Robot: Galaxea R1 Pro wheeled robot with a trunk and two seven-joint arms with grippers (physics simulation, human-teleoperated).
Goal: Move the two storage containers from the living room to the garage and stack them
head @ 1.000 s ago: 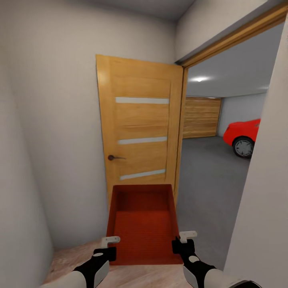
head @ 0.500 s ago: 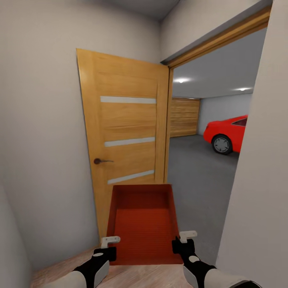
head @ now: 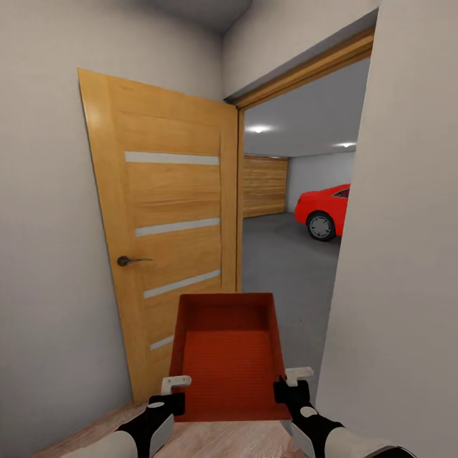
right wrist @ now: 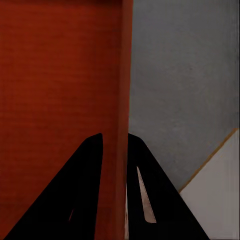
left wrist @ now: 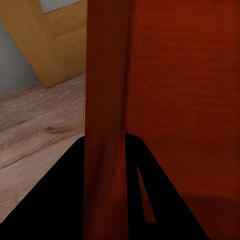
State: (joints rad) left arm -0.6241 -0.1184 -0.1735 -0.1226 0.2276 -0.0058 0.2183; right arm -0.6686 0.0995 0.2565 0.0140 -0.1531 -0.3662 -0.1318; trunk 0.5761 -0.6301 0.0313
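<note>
Orange-red bin: one container point(head: 228, 356) in view, carried level between the two grippers, open top up, its far end pointing at the doorway.
Left gripper: point(head: 170, 394) pinched on the bin's left wall at the near corner; in the left wrist view the wall point(left wrist: 107, 120) runs between the two dark fingers point(left wrist: 60, 200).
Wood planks: light floor point(left wrist: 35, 125) lies under and outboard of the left gripper, so the robot stands short of the threshold.
Door: one open panelled door point(head: 165, 222) with four pale strips and one handle point(head: 127, 260), ahead and left of the left gripper.
Change: against the two earlier head pictures the door and doorway have slid leftward and the car sits nearer mid-frame; the grippers and bin hold the same place in the picture. This reads as the camera and base turning right toward the opening, not the load shifting.
Right gripper: point(head: 289, 389) clamped on the bin's right wall at the near corner, wall point(right wrist: 122, 100) between its fingers.
Garage: grey floor point(head: 280, 267) ahead of the right gripper, one red car point(head: 323, 213) beyond.
Task meaning: transport step, probably; the bin is not yet set down.
</note>
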